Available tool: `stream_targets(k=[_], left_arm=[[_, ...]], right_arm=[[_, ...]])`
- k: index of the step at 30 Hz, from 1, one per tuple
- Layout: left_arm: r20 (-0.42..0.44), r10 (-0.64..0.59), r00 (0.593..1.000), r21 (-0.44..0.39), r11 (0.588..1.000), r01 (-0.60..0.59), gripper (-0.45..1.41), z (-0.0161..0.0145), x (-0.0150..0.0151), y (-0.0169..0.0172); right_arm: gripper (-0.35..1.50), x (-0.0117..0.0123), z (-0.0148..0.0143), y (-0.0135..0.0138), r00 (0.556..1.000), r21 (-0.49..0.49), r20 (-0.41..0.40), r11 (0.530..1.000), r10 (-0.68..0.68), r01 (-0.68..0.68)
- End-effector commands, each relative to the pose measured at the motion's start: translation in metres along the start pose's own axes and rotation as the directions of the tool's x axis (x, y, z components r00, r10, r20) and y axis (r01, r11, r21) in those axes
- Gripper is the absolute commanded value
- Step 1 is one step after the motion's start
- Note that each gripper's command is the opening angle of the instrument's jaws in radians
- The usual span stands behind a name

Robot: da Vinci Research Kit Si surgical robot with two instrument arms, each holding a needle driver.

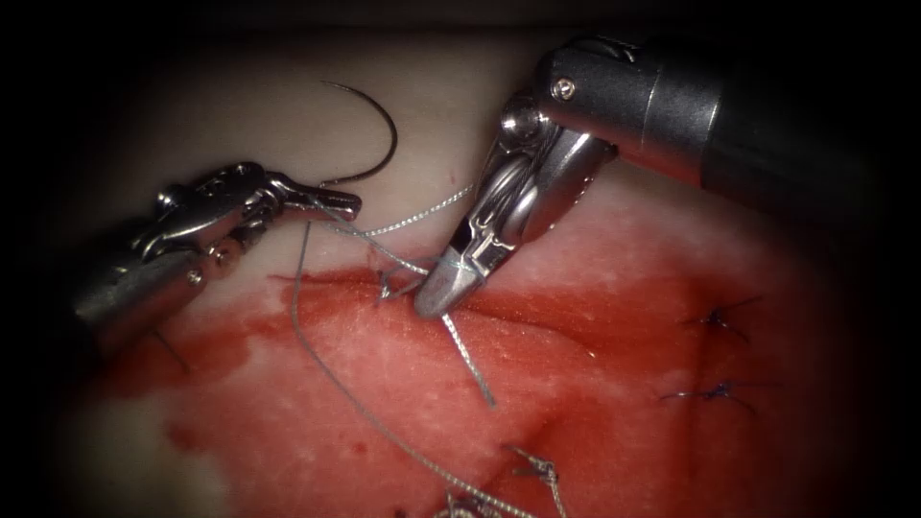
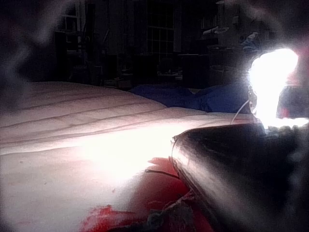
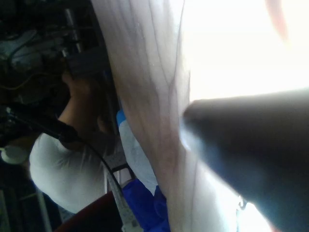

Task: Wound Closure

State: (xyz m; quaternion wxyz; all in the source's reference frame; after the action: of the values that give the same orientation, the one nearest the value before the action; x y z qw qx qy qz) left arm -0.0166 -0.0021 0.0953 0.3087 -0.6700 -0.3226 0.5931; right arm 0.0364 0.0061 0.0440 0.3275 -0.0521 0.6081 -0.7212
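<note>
Needle (image 1: 376, 129) sits clear of the tissue (image 1: 403, 384), arcing up over the left end effector (image 1: 338, 200), whose jaws clamp together at its tail end where the thread (image 1: 326, 369) leaves. Right tool's nearer. Right end effector (image 1: 443, 294) points down at the cut (image 1: 537, 309), jaws pinched together on thread beside the knot.

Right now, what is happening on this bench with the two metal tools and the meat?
Two tools are closing a cut in the pale and red pork tissue. The left arm's silver tool has its jaws shut on the thin dark curved needle near its tail end; the needle is up in the air, out of the tissue. The right arm's silver tool has its jaws shut on the grey braided thread at the cut. Dark finished stitches lie to the right.
</note>
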Motion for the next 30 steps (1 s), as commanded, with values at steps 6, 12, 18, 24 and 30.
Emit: stream_targets(k=[6, 12, 18, 24, 30], left_arm=[[0.037, 0.013, 0.999, 0.004, 1.0, -0.013, -0.45, -0.0005, 0.0014, 0.0006], [0.123, 0.017, 0.992, 0.003, 1.0, -0.018, -0.45, -0.0013, 0.001, 0.0015], [0.211, 0.016, 0.977, -0.018, 1.0, -0.012, -0.45, -0.0019, 0.0007, 0.0028], [0.284, 0.024, 0.958, -0.054, 0.998, -0.009, -0.45, -0.0019, 0.0004, 0.0046], [0.353, 0.029, 0.935, -0.082, 0.997, 0.0, -0.45, -0.0015, 0.0002, 0.0067]], right_arm=[[-0.35, -0.0017, -0.0029, 0.0007, 0.988, 0.105, 0.115, 0.99, -0.108, 0.096], [-0.35, -0.0027, -0.0044, 0.0011, 0.961, 0.146, 0.221, 0.98, -0.164, 0.134], [-0.35, -0.0038, -0.0051, 0.0016, 0.923, 0.205, 0.275, 0.955, -0.268, 0.216], [-0.35, -0.0049, -0.005, 0.0016, 0.818, 0.4, 0.273, 0.833, -0.506, 0.382], [-0.35, -0.005, -0.0056, 0.0007, 0.757, 0.573, 0.169, 0.688, -0.631, 0.446]])
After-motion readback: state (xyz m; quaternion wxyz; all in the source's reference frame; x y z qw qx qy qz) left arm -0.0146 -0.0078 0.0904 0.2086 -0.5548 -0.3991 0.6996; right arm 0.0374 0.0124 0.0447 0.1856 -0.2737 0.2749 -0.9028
